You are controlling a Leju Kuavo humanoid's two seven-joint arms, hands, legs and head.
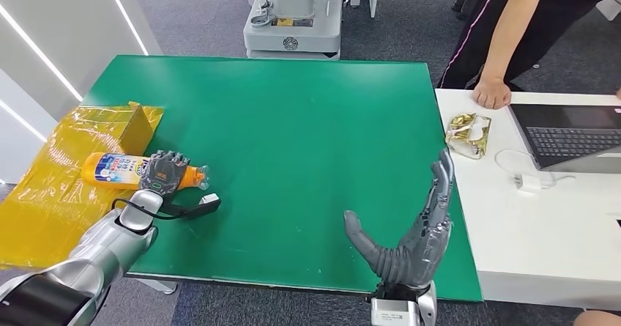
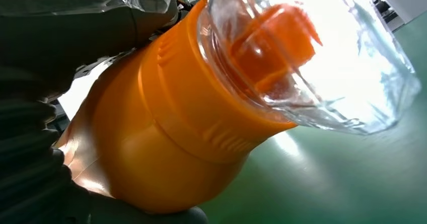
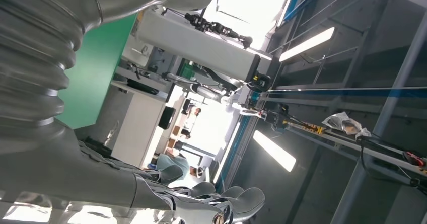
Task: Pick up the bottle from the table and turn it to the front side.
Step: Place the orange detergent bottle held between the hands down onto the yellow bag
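The left hand (image 1: 163, 172) wraps its fingers around the orange bottle (image 1: 117, 169), lying at the green table's (image 1: 293, 135) left edge. The right hand (image 1: 417, 231) hovers empty, fingers straight and spread.

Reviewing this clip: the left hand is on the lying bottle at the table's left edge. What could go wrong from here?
1. The left hand grips the orange bottle near its neck, away from the body's middle; the heavier labelled end may sag or slip when lifted.
2. The bottle lies partly on crinkled yellow plastic sheet, which might drag or snag.
3. The clear cap looks smooth, so fingers sliding onto it could lose hold.
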